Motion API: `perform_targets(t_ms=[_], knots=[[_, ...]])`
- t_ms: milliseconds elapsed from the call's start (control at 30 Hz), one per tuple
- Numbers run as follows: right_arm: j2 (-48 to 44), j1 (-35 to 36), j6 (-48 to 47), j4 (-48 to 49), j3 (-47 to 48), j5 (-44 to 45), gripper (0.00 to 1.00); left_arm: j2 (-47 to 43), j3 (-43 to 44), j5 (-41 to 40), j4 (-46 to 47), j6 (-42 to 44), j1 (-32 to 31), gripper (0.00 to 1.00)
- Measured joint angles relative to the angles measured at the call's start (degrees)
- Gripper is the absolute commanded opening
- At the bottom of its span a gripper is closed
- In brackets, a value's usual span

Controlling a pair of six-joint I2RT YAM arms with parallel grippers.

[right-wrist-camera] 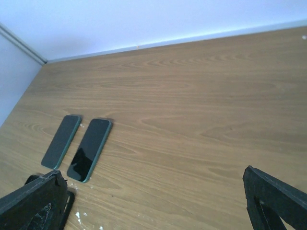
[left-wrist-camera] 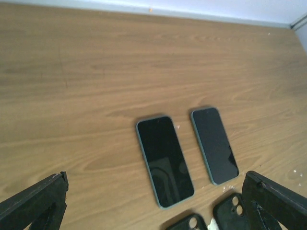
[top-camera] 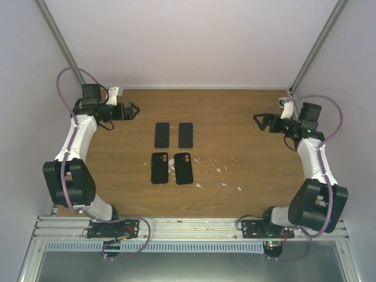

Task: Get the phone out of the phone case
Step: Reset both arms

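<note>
Two dark phones (top-camera: 162, 135) (top-camera: 185, 135) lie screen up, side by side, in the middle of the wooden table. Just in front of them lie two black phone cases (top-camera: 159, 168) (top-camera: 183, 168), back up, with camera cutouts showing; whether anything is inside them I cannot tell. My left gripper (top-camera: 136, 110) hovers open at the far left, apart from everything. My right gripper (top-camera: 257, 120) hovers open at the far right. The left wrist view shows both phones (left-wrist-camera: 165, 160) (left-wrist-camera: 214, 144) and the tops of the cases (left-wrist-camera: 230, 211). The right wrist view shows the phones (right-wrist-camera: 90, 149) (right-wrist-camera: 61, 141).
Small white scraps (top-camera: 218, 169) are scattered on the table (top-camera: 247, 153) to the right of the cases. White walls close the table at the back and sides. A metal rail (top-camera: 188, 226) runs along the near edge by the arm bases.
</note>
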Motion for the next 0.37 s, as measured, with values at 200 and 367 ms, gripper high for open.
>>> perform_targets(t_ms=[200, 367], knots=[[0.0, -5.1, -0.6, 1.3, -4.0, -1.9, 1.00, -1.9, -6.6, -1.6, 2.4, 1.0, 1.5, 0.99], [0.0, -5.7, -1.3, 1.9, -4.4, -2.1, 1.00, -2.1, -7.2, -2.6, 3.9, 1.2, 1.8, 0.99]])
